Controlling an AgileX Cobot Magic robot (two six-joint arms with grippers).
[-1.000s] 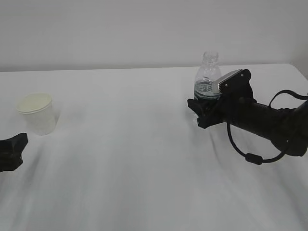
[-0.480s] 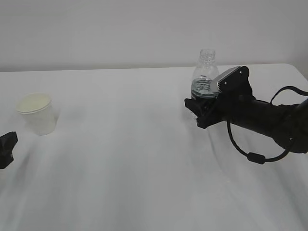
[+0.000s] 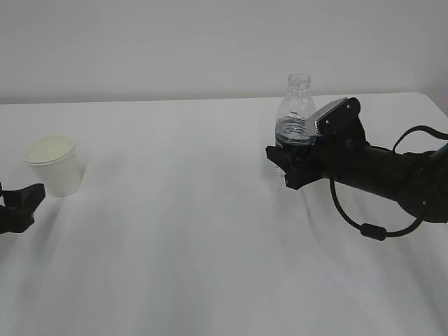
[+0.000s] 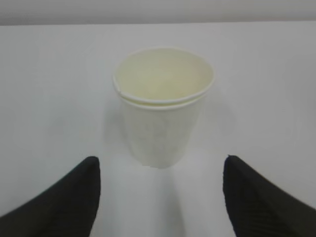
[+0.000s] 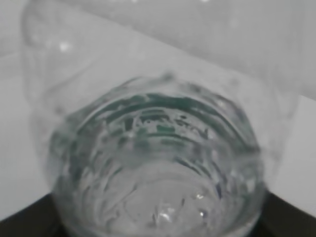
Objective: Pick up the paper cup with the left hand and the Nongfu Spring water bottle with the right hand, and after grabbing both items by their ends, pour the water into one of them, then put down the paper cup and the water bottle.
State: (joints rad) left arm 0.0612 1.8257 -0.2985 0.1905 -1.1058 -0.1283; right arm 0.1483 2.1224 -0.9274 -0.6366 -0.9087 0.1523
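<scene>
The paper cup point(image 3: 52, 166) stands upright at the table's left, white with a cream inside. Low at the left edge, my left gripper point(image 3: 29, 205) is open; the left wrist view shows the cup point(image 4: 160, 111) just ahead of its two black fingers point(image 4: 74, 197), untouched. My right gripper point(image 3: 288, 155) is shut on the lower body of the Nongfu Spring water bottle point(image 3: 297, 105), which stands upright and capless. Water point(image 3: 294, 133) fills its lower part. The bottle point(image 5: 158, 148) fills the right wrist view, with black fingers point(image 5: 24, 227) at the bottom corners.
The white table point(image 3: 196, 252) spreads between the two arms. Its far edge meets a pale wall behind the bottle. A black cable point(image 3: 367, 227) loops down from the right arm onto the table.
My left gripper has come up and right toward the cup after dipping to the left edge. The right gripper and the bottle have shifted slightly left together.
</scene>
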